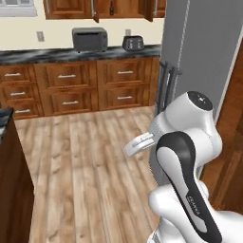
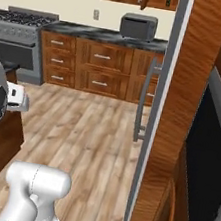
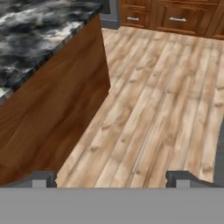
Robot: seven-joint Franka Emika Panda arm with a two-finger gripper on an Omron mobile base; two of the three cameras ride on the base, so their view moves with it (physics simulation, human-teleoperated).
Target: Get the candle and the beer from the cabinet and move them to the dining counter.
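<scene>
Pincer [image 3: 111, 177] gapes wide, empty, over bare plank floor [image 3: 148, 109]; dining counter [image 3: 39, 30] edge close alongside, drawers [image 1: 71, 88] well apart

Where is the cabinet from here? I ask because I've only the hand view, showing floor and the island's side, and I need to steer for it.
Observer: The cabinet hangs on the far wall, above the worktop that carries the microwave and the toaster.
Operator: Are its doors open?
Observer: In the left base view two doors look swung out. I can't make out what is inside.
Operator: Anything beside the arm I should mind?
Observer: A tall grey appliance with dark vertical handles stands close on the arm's right.
</scene>
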